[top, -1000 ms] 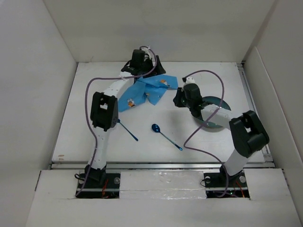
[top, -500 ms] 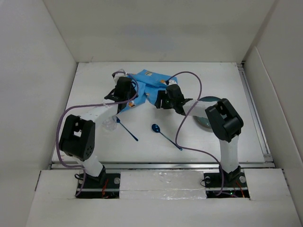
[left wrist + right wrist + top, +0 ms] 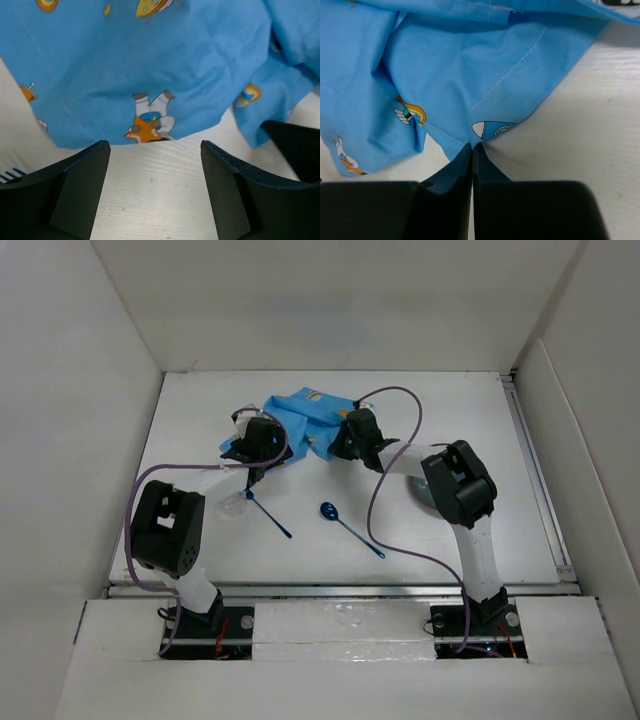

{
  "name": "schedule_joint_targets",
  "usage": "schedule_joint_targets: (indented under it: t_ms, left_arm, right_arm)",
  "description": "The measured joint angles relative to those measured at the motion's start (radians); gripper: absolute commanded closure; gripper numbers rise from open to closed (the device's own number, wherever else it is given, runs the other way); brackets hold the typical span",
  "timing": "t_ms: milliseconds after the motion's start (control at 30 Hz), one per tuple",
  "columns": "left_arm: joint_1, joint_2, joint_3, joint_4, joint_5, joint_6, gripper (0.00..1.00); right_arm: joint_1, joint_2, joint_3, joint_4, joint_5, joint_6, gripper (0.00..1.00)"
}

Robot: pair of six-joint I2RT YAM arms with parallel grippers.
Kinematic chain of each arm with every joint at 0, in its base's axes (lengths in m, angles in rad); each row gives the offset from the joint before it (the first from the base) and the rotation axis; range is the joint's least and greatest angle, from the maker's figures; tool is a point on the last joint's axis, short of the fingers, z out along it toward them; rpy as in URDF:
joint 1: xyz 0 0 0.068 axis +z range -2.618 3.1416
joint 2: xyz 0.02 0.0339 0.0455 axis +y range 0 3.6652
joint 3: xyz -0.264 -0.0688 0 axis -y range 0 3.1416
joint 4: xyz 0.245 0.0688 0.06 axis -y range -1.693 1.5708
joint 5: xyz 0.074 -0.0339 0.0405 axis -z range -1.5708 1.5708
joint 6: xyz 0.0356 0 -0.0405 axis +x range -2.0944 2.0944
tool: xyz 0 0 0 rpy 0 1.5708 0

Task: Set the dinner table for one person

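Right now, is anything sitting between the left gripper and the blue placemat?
Nothing visible. The left gripper has its jaws open over bare dinner table, with the placemat edge just ahead of its fingertips. The right gripper is pinched shut on another edge of the cloth.

Looks like a robot lab test cell. Is boxed in by plain white walls around a white table. Has a left arm and right arm bolted at the near edge, trailing loose purple cables.
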Motion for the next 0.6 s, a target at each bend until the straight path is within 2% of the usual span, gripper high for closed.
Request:
schedule_joint_targets:
  t_ms: [200, 433, 600]
  left_arm:
    - [-0.011, 0.004, -0.105, 0.035, 0.011, -0.028, 0.3]
    - [-0.073, 0.016, -0.107, 0.063, 0.015, -0.044, 0.3]
    - [-0.103, 0.049, -0.111, 0.073, 0.039, -0.056, 0.31]
  right_arm:
    - [-0.06, -0.069, -0.074, 0.017, 0.056, 0.006, 1.0]
    - [-0.195, -0.28, -0.142, 0.027, 0.1, -0.058, 1.0]
    - [-0.216, -0.327, -0.143, 0.051, 0.102, -0.1, 1.0]
